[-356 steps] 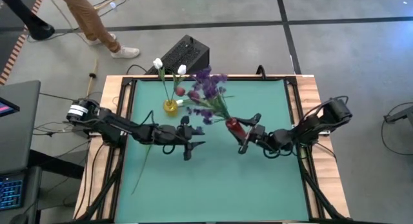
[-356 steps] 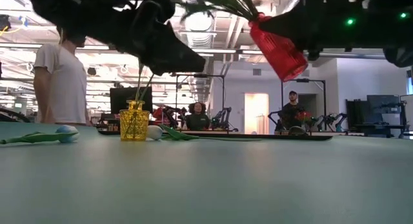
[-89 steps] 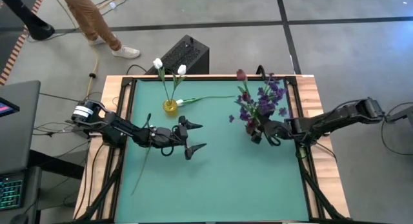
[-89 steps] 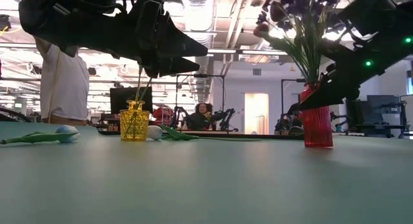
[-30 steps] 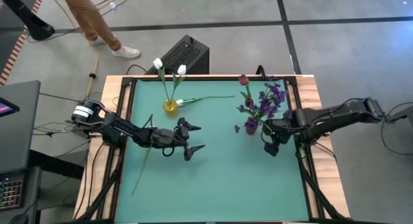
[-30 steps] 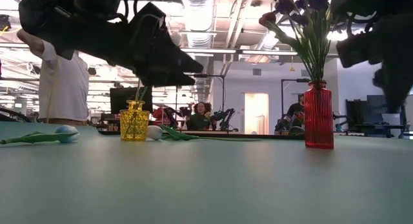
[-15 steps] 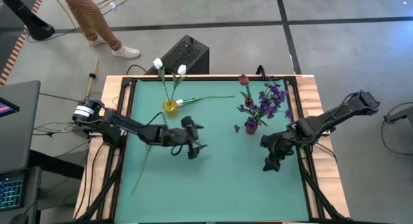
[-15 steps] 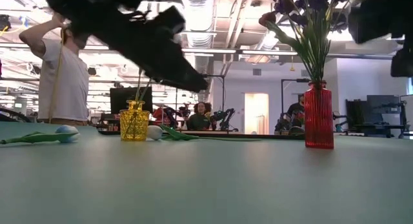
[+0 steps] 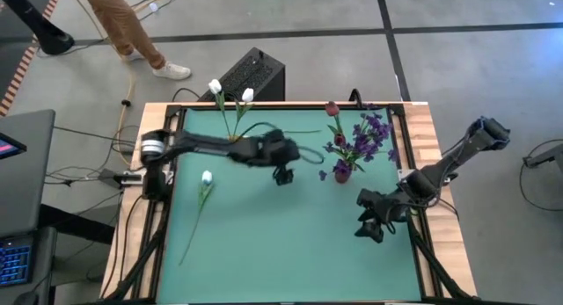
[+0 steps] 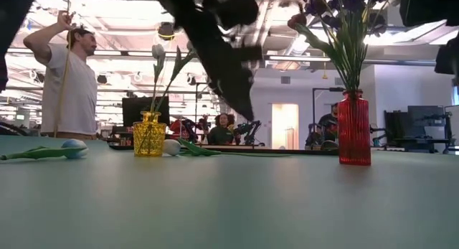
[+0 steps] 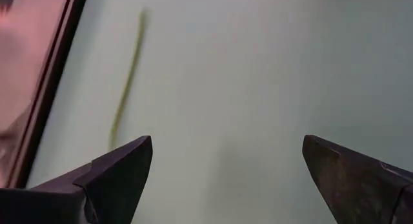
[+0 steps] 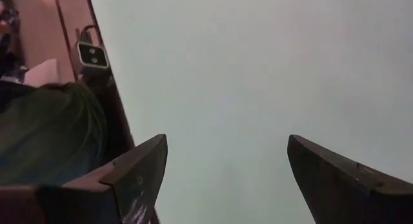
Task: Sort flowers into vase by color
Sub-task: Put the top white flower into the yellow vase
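A yellow vase at the far left holds two white tulips; in the high view my left arm hides the vase. A red vase at the far right holds a purple spray and dark red tulips. One white tulip lies flat on the mat at the left. Another lies beside the yellow vase, its head on the mat. My left gripper hangs open between the vases. My right gripper is open, nearer than the red vase.
A raised dark frame and a wooden border surround the green mat. A black box sits beyond the far edge. A person stands behind the table at the left. The mat's near half is bare.
My left arm has swung over the yellow vase, and its gripper has gone right and toward the far edge, closer to the red vase. That has uncovered the white tulip lying at the left. My right gripper has drawn back from the red vase toward the near edge.
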Controlling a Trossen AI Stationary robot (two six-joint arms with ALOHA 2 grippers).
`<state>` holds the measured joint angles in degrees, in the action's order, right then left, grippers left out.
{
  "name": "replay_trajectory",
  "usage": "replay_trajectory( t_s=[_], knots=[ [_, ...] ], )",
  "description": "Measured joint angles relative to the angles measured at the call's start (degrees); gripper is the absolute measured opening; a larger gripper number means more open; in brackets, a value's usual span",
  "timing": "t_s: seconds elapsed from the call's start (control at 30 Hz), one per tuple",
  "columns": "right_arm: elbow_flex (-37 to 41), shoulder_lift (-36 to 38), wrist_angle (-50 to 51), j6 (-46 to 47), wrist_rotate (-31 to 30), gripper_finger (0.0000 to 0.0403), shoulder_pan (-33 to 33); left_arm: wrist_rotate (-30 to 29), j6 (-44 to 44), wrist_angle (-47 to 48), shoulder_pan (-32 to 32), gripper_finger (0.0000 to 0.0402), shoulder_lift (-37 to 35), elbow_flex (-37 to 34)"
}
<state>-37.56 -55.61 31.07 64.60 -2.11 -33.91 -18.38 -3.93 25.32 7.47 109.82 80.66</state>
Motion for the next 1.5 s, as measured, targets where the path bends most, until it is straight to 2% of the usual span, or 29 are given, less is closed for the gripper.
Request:
replay_trajectory(
  t_s=[0.23, 0.4, 0.6, 0.8, 0.93, 1.07, 1.27, 1.5],
  knots=[
    [0.0, 0.0, 0.1, -2.7, -2.8, 0.0345, -1.4, -2.9, -2.6, 15.5, 5.9, 0.0389, 12.8, 15.4],
    [0.0, 0.0, 0.2, -3.7, -4.1, 0.0345, -1.4, 1.3, -6.3, 19.6, 9.8, 0.0389, 19.1, 21.8],
    [0.0, 0.0, 0.2, -6.6, -4.2, 0.0345, -1.4, 3.5, -7.8, 17.9, 14.3, 0.0389, 19.6, 22.6],
    [0.0, 0.0, 0.2, -10.6, -4.7, 0.0345, -0.3, 14.9, -8.5, 17.7, 19.2, 0.0389, 19.6, 22.6],
    [0.0, 0.0, 0.2, -10.7, -4.7, 0.0345, 0.7, 18.3, -8.4, 17.8, 21.1, 0.0383, 19.8, 22.2],
    [0.0, 0.0, 0.2, -10.7, -4.7, 0.0345, 1.0, 20.2, -7.4, 19.3, 21.6, 0.0354, 19.8, 22.2],
    [0.0, 0.0, -0.2, -10.6, -4.7, 0.0345, 1.0, 23.6, -6.2, 21.2, 22.2, 0.0291, 21.9, 22.4],
    [0.0, 0.0, -0.3, -10.5, -4.6, 0.0345, 0.9, 18.9, -5.7, 23.7, 20.7, 0.0206, 21.2, 23.1]
  ],
)
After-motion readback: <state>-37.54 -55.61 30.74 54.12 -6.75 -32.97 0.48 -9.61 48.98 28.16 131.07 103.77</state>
